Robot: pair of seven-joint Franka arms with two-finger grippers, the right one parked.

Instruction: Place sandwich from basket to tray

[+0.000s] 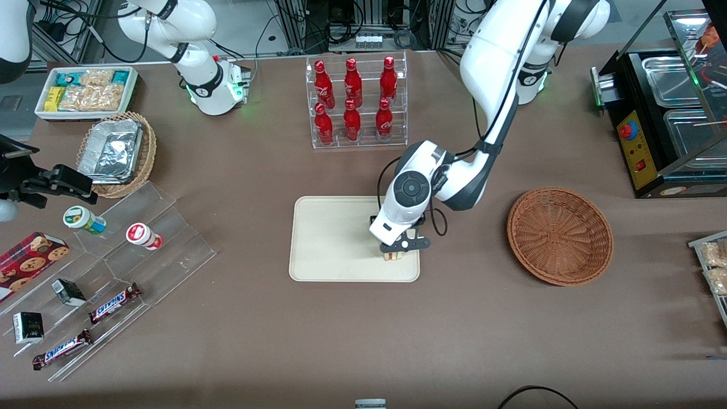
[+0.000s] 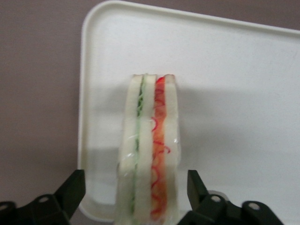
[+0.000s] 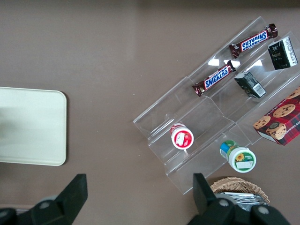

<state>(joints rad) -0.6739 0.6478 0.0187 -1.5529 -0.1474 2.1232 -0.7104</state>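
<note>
the left arm reaches down from the table's working-arm end and bends at the elbow over the tray [image 1: 318, 238]. its wrist points straight down. the gripper [image 1: 393, 254] hangs low over the tray end that is nearest the basket [image 1: 559, 235].

the sandwich [image 1: 393, 256] stands on its edge on the tray, right under the gripper. in the wrist view the sandwich [image 2: 150, 150] sits between the two black fingers [image 2: 70, 192]. there is a gap on each side, so the fingers are spread wide and do not touch the bread. nothing is being squeezed.

the sandwich is a thin wedge of pale white bread. it has three bread slices. a green line of filling runs between two of them, and a red and orange line runs between the other two. a clear shiny wrap seems to cover it.

the tray [image 2: 234, 70] is flat and cream with round corners and a low rim. only the sandwich is on it.

the basket is round, brown and woven. it sits on the brown table [image 1: 284, 341], well apart from the tray, toward the working arm's end. there is no food in it.

a clear rack of red bottles [image 1: 353, 102] stands farther from the front camera than the tray.
</note>
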